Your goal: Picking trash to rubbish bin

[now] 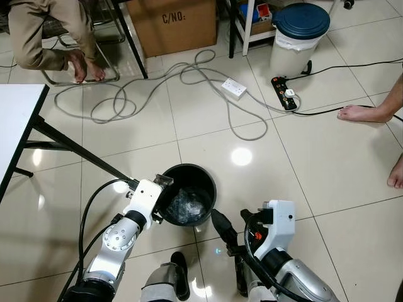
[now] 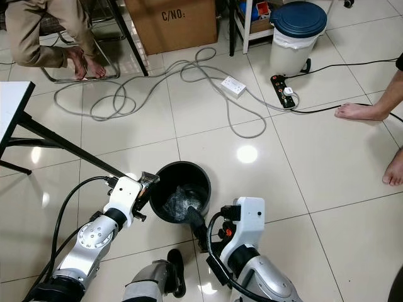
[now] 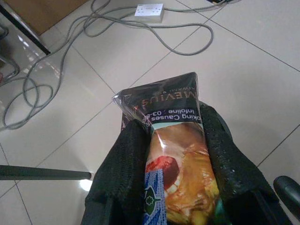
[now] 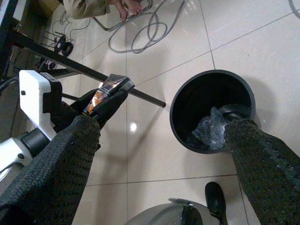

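A black round rubbish bin (image 1: pixel 189 167) stands on the tiled floor just in front of me, with crumpled clear plastic (image 1: pixel 186 205) lying inside it. My left gripper (image 1: pixel 162 184) is above and left of the bin's rim, shut on a wrapped cigarette pack (image 3: pixel 176 140) that sticks out past the fingers (image 3: pixel 126 154). The pack (image 4: pixel 108 89) is held well above the rim, beside the bin rather than over its opening. My right gripper (image 4: pixel 164 125) hovers open at the bin's near right side, one finger (image 1: pixel 223 228) pointing toward the rim, nothing between its fingers.
Grey cables (image 1: pixel 189 75) and two power strips (image 1: pixel 233 87) lie beyond the bin. A white pedal bin with a blue lid (image 1: pixel 301 31) and a cardboard box (image 1: pixel 179 22) stand at the back. A person sits back left (image 1: pixel 44 31); bare feet (image 1: pixel 362 113) right. White table (image 1: pixel 16 119) left.
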{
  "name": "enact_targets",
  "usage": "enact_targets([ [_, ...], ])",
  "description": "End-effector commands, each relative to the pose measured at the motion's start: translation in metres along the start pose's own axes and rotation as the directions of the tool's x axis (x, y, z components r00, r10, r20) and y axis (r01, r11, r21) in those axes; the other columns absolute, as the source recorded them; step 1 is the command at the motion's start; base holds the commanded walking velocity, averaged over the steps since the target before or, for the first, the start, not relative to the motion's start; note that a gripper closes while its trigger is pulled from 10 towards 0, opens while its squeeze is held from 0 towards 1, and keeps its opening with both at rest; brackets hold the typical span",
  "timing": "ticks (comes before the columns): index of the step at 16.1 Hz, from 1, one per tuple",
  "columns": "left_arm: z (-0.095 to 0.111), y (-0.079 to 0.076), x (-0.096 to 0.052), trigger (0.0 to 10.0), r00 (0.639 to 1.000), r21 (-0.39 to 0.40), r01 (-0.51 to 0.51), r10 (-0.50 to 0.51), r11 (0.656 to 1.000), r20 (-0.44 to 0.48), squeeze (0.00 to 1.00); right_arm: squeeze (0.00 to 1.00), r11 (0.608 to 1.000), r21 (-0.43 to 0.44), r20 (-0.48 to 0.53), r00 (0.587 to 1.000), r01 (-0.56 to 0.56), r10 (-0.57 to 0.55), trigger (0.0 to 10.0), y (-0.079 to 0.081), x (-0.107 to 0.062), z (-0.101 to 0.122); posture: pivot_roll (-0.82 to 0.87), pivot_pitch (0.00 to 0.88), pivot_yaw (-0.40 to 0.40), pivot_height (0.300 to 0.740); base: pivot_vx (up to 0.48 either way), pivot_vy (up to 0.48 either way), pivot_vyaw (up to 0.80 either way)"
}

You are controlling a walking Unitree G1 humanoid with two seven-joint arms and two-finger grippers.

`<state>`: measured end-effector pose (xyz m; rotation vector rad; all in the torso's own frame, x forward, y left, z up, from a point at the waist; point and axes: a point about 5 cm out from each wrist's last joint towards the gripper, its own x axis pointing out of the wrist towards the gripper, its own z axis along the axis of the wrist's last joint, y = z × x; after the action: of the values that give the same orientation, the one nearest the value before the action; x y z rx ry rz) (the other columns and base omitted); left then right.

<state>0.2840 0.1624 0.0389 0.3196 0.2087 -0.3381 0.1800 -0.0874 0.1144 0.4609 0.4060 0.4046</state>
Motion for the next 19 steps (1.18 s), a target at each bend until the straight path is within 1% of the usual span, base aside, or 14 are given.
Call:
enact_targets([
  [1, -0.012, -0.003, -0.005, 10.0, 0.999, -0.003, 0.015, -0.015, 1.0, -0.045, 0.0, 0.0, 1.0, 0.015, -0.01, 1.0, -0.026, 0.026, 10.0, 0.008, -0.001, -0.002, -0.11, 0.358, 0.117, 0.74, 0.0, 0.0, 0.0],
  [3, -0.013, -0.004, -0.005, 10.0, 0.999, -0.004, 0.017, -0.017, 1.0, -0.047, 0.0, 0.0, 1.0, 0.014, -0.01, 1.0, -0.027, 0.027, 10.0, 0.007, -0.001, -0.002, -0.11, 0.353, 0.114, 0.74, 0.0, 0.0, 0.0],
  [14, -0.022, -0.004, -0.008, 10.0, 0.997, -0.005, 0.007, -0.007, 1.0, -0.079, 0.0, 0.0, 0.999, 0.007, -0.012, 0.999, -0.036, 0.036, 10.0, 0.009, -0.001, -0.001, -0.11, 0.351, 0.115, 0.74, 0.29, 0.0, 0.0],
  [19, -0.026, -0.002, -0.01, 10.0, 0.995, 0.001, -0.001, 0.001, 1.0, -0.097, 0.0, 0.0, 0.999, 0.003, -0.015, 0.999, -0.037, 0.037, 10.0, 0.009, -0.002, -0.002, -0.11, 0.35, 0.112, 0.74, 0.38, 0.0, 0.0],
])
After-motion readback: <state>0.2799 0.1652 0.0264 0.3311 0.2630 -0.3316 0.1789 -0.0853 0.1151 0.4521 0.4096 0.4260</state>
